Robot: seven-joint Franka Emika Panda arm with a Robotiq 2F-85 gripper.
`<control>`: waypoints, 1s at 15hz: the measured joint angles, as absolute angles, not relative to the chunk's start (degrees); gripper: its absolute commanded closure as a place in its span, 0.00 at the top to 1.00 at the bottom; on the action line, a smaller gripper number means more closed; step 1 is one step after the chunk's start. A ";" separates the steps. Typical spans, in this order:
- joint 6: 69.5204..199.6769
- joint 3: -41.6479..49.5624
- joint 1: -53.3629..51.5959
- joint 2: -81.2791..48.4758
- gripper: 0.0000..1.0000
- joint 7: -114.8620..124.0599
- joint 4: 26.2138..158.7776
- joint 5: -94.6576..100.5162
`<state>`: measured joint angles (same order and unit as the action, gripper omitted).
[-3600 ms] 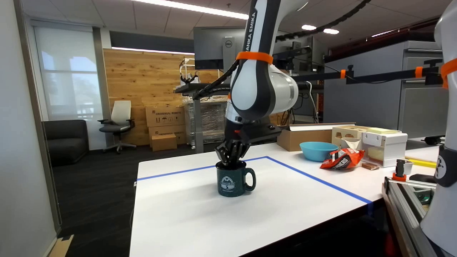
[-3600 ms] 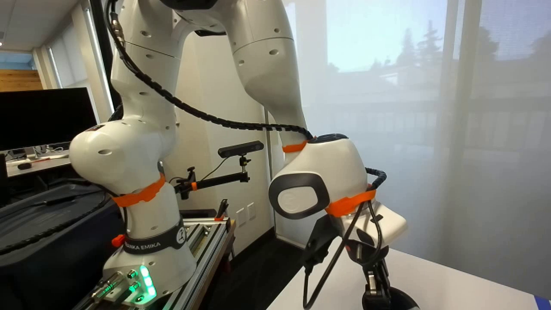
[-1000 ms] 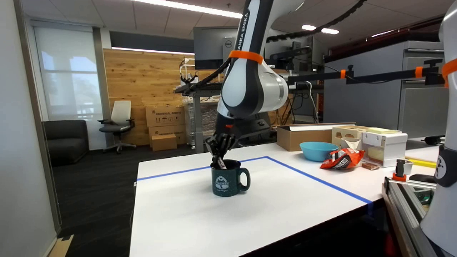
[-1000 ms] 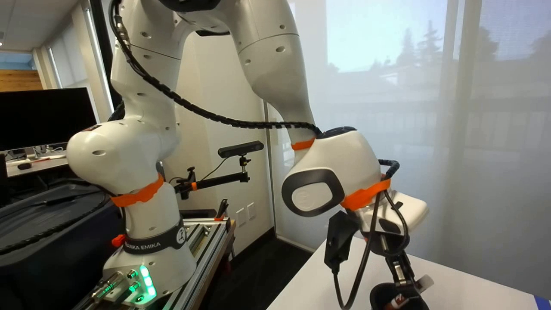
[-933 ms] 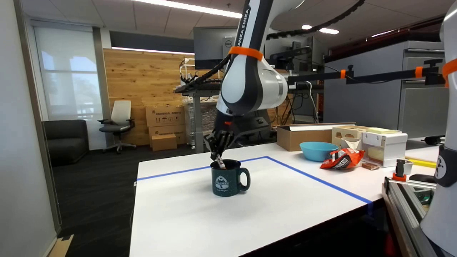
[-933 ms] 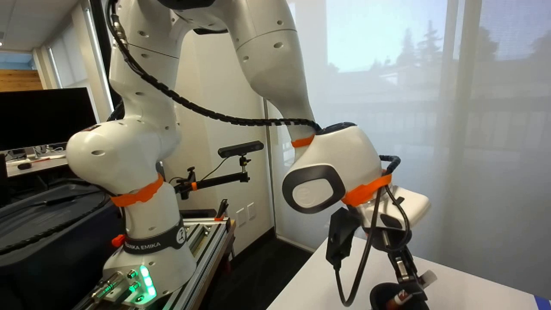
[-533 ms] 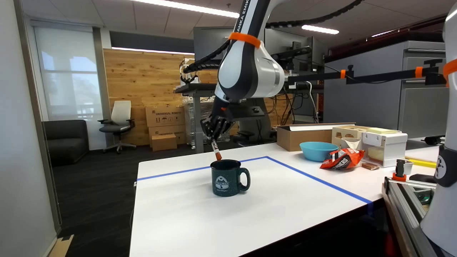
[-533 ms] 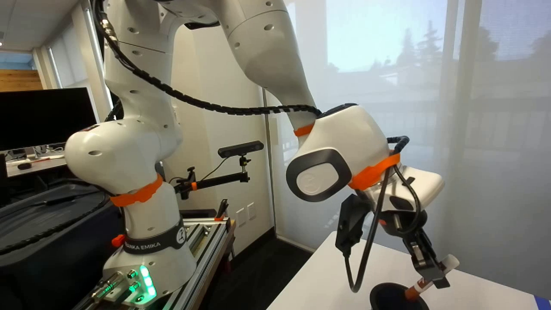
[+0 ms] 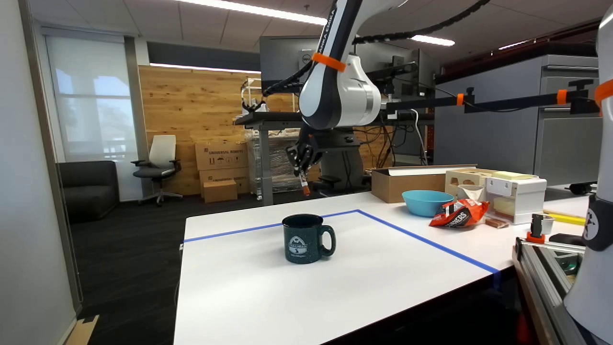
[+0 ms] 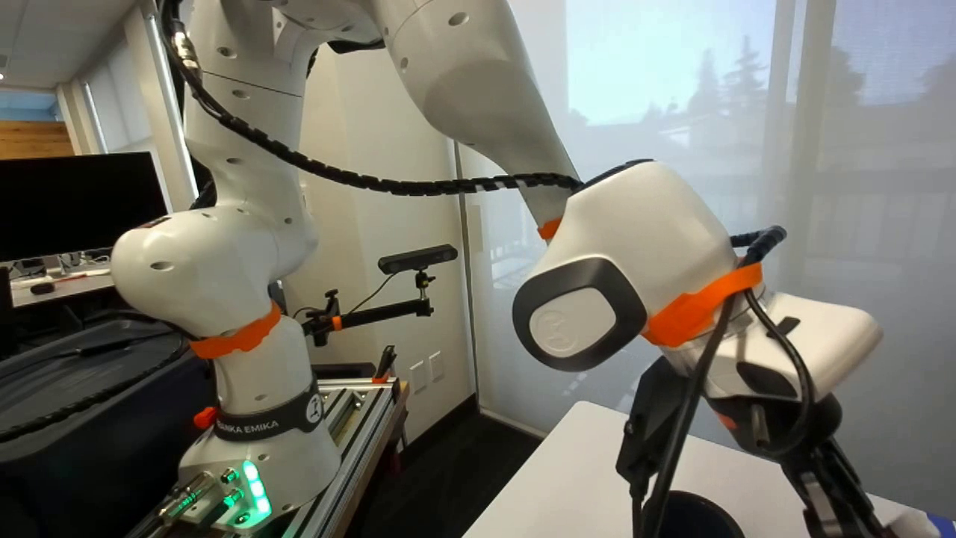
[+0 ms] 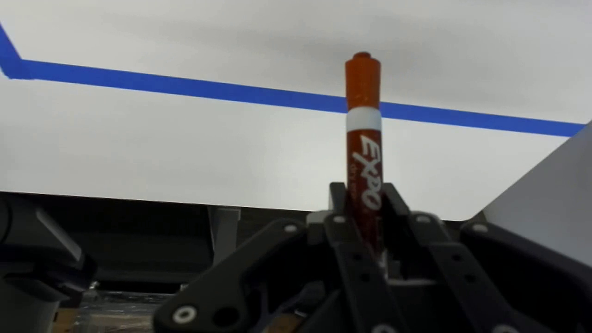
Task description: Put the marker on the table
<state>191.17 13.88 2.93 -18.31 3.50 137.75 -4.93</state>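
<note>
The marker (image 11: 364,148) is an orange-red pen with a white band and EXPO lettering. My gripper (image 11: 365,196) is shut on it, one finger on each side, with the orange end sticking out past the fingertips. In an exterior view the marker (image 9: 304,185) hangs tilted, orange end down, from the gripper (image 9: 298,170), in the air above and behind the mug. The white table (image 9: 249,292) with blue tape lines lies below. In an exterior view the fingers are cut off at the bottom edge.
A dark teal mug (image 9: 306,239) stands upright on the table; its rim also shows in an exterior view (image 10: 694,512). Further right are a blue bowl (image 9: 426,203), a red bag (image 9: 459,213), a cardboard box (image 9: 407,184) and a white container (image 9: 515,199).
My gripper was down in the mug; it has risen out with the marker and moved up and away from the mug. The mug has shifted slightly left in an exterior view.
</note>
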 measured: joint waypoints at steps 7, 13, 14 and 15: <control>188.57 27.01 -4.22 -32.38 0.05 5.05 131.33 -9.19; 175.87 27.44 -5.70 -39.94 0.05 10.03 124.23 -9.59; 173.23 27.32 -5.59 -40.25 0.05 10.66 122.93 -9.52; 170.42 27.07 -5.29 -40.33 0.06 11.23 121.66 -9.36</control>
